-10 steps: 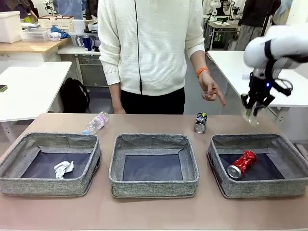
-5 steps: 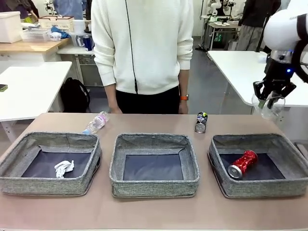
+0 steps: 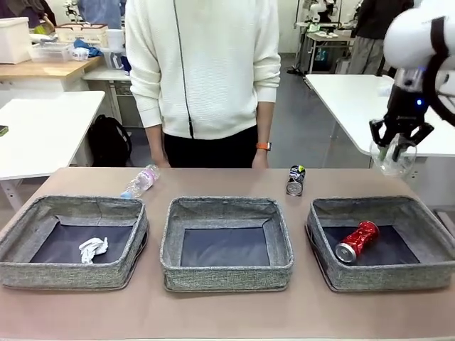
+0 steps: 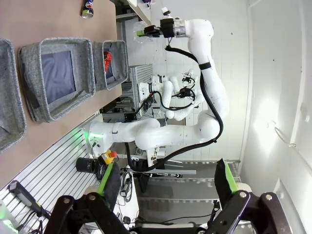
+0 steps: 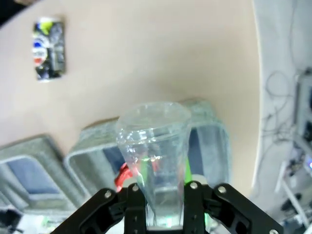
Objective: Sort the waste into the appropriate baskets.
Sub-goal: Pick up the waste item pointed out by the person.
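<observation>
My right gripper (image 3: 395,145) is shut on a clear plastic cup (image 3: 393,160), held in the air above the far right corner of the right basket (image 3: 384,277). In the right wrist view the cup (image 5: 153,141) stands between the fingers (image 5: 134,202), with that basket (image 5: 207,136) below it. A dented red can (image 3: 357,241) lies in the right basket. The middle basket (image 3: 227,273) holds nothing. A white paper wad (image 3: 93,249) lies in the left basket (image 3: 67,275). A dark can (image 3: 296,180) and a clear bottle (image 3: 141,182) lie on the table behind the baskets. My left gripper (image 4: 165,192) is open, high up and off the table.
A person in a white sweater (image 3: 206,64) stands at the far edge of the table, both hands (image 3: 261,158) hanging near it. The brown table (image 3: 227,312) has bare strips in front of and behind the baskets. White tables stand farther off on both sides.
My right gripper has moved right and slightly up with the cup. The person has pulled back the pointing hand and shifted left.
</observation>
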